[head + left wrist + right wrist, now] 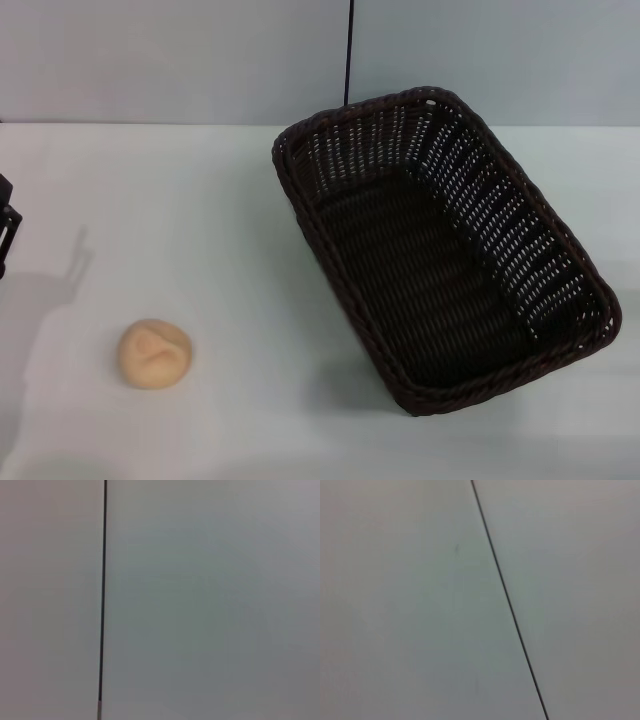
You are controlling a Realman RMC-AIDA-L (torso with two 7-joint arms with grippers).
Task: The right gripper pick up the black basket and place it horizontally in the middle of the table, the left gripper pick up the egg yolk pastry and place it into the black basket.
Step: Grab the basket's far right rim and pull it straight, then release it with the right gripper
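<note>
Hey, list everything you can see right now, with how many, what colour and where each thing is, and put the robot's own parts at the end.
black basket: one, very dark brown-black wicker, empty, on the right half of the table, set at a slant with one short end toward the back wall.
egg yolk pastry: one, pale tan-orange, on the front left of the table, well apart from the basket.
table: one, white, under both things.
wall: pale grey, behind the table, with one thin dark vertical seam; both wrist views show only this wall and seam.
left gripper: one, black, only a sliver at the left edge of the head view, above the table.
right gripper: not in view.
</note>
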